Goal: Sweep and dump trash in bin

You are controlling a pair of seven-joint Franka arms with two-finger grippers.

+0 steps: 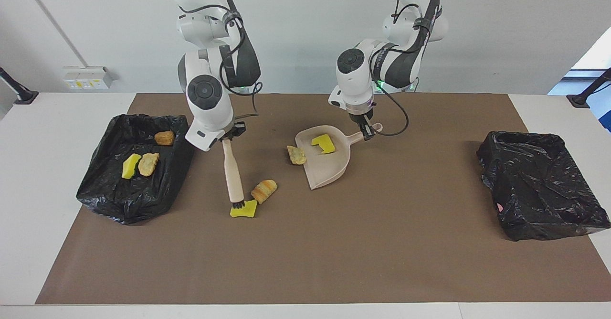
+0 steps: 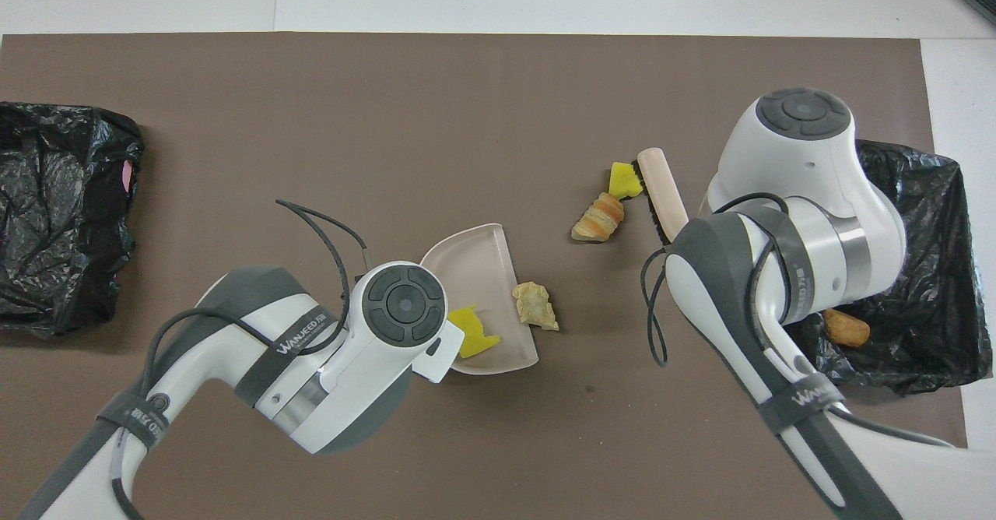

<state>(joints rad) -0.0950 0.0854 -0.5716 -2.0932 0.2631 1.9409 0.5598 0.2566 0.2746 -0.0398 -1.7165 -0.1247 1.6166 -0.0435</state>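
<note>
My right gripper [image 1: 229, 136] is shut on the handle of a beige brush [image 1: 233, 172] that slants down toward the mat. Its black bristles hover over a yellow sponge chunk [image 1: 244, 209], beside a striped bread piece [image 1: 264, 190]. In the overhead view the brush [image 2: 662, 195] overlaps that sponge chunk [image 2: 623, 180]. My left gripper [image 1: 366, 132] is shut on the handle of the beige dustpan [image 1: 329, 167], which rests on the mat. A yellow sponge chunk [image 1: 323, 143] lies in the pan, and a tan piece [image 1: 296, 154] sits at its lip. Both grippers are hidden under the arms in the overhead view.
A black-lined bin [image 1: 129, 192] at the right arm's end of the table holds a brown piece [image 1: 164, 138], a yellow chunk [image 1: 130, 165] and a tan piece [image 1: 148, 164]. A second black-lined bin [image 1: 539, 190] stands at the left arm's end.
</note>
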